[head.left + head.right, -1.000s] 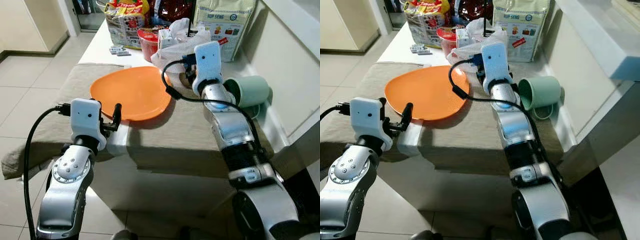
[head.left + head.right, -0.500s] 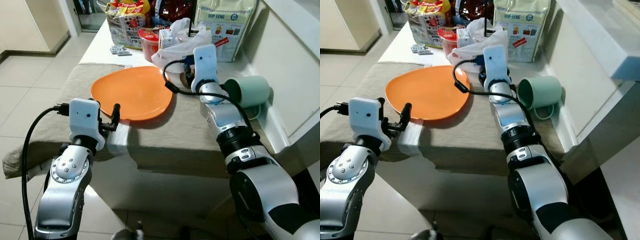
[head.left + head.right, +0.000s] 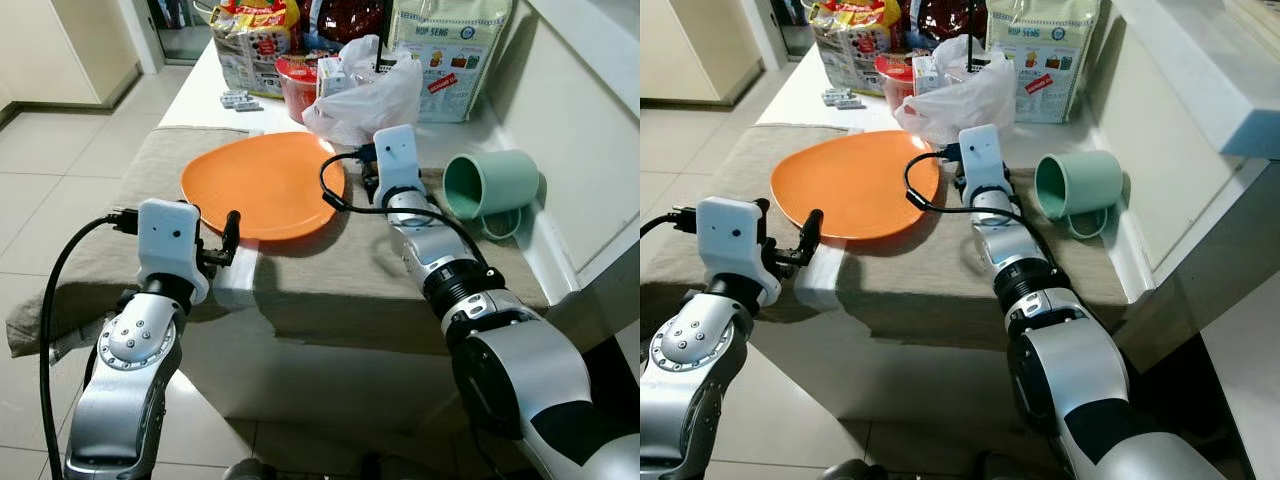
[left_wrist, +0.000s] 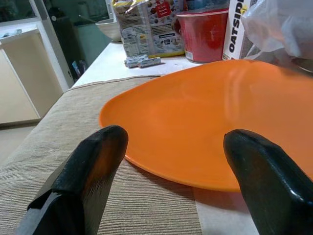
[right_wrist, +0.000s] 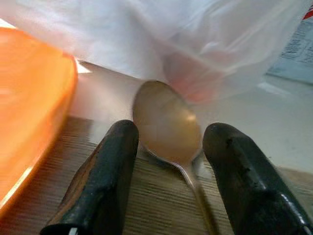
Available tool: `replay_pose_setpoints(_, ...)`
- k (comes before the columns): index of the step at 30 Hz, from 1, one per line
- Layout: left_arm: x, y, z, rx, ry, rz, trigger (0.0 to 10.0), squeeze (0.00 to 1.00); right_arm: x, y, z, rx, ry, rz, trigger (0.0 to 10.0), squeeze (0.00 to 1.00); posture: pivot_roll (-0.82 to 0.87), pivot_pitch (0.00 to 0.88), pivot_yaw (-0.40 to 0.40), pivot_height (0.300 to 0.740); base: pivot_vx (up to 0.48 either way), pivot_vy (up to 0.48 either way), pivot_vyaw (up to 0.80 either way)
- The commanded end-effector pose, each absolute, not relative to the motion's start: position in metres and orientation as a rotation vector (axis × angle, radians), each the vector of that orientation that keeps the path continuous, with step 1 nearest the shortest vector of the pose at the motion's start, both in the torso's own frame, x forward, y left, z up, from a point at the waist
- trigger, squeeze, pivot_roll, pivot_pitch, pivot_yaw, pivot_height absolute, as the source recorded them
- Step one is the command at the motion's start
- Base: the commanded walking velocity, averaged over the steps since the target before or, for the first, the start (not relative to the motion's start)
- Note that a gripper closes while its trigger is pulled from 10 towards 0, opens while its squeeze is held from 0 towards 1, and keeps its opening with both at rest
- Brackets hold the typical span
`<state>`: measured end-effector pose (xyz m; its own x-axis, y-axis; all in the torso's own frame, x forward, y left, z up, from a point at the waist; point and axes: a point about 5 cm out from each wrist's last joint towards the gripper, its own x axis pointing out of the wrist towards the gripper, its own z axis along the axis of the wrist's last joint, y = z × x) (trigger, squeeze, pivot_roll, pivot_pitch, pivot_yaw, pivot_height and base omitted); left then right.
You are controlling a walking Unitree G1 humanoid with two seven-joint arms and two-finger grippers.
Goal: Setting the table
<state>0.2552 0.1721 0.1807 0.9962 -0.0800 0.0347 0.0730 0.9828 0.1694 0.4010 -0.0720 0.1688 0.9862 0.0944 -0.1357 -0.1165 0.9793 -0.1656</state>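
At the near left corner of the table, the left gripper [image 4: 168, 188] hovers just short of the near edge of the round orange plastic plate [image 3: 265, 185], its two black fingers spread wide with nothing between them; the plate rests flat on the beige woven table runner [image 3: 140, 195] and lies straight ahead of those fingers. To the right of the plate, the right gripper [image 5: 168, 188] sits low over the runner with its fingers parted and not closed on anything, straddling the small metal spoon [image 5: 166, 125]. In the right wrist view the spoon's bowl lies just beyond the fingertips and its thin handle runs back between the two fingers, so its long axis lines up with the gripper's reach, bowl pointing away from the robot toward the crumpled white plastic bag [image 3: 365, 90] and handle pointing back toward the wrist. The spoon lies just beside the plate's right edge, at the far edge of the runner. The right arm is plainly the nearer one, and a grasp would likely need only a closing on the handle. Farther right, a pale green ceramic mug [image 3: 490, 183] lies tipped on its side, its mouth facing the right gripper.
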Motion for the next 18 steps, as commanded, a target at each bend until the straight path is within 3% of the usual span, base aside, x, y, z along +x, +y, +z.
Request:
replay_pose_setpoints(1, 0.252, 0.174, 0.182, 0.180, -0.038, -0.077, 10.0, 0.00, 0.396, -0.070, 0.150, -0.160, 0.215, 0.121, 10.0, 0.00, 0.07, 0.122, 0.053, 0.740, 0.000, 0.000, 0.00)
replay_pose_setpoints(14, 0.251, 0.172, 0.181, 0.176, -0.031, -0.083, 10.0, 0.00, 0.388, -0.068, 0.130, -0.157, 0.289, 0.138, 10.0, 0.00, 0.06, 0.123, 0.052, 0.740, 0.000, 0.000, 0.00)
replay_pose_setpoints(15, 0.251, 0.172, 0.181, 0.176, -0.031, -0.083, 10.0, 0.00, 0.387, -0.067, 0.128, -0.153, 0.296, 0.138, 5.6, 0.00, 0.06, 0.122, 0.052, 0.740, 0.000, 0.000, 0.00)
replay_pose_setpoints(16, 0.250, 0.171, 0.181, 0.176, -0.030, -0.084, 10.0, 0.00, 0.387, -0.067, 0.127, -0.144, 0.306, 0.143, 0.0, 0.00, 0.06, 0.121, 0.051, 0.740, 0.000, 0.000, 0.00)
replay_pose_setpoints(18, 0.250, 0.171, 0.181, 0.176, -0.029, -0.084, 10.0, 0.00, 0.386, -0.067, 0.126, -0.140, 0.311, 0.146, 0.0, 0.00, 0.06, 0.120, 0.049, 0.740, 0.000, 0.000, 0.00)
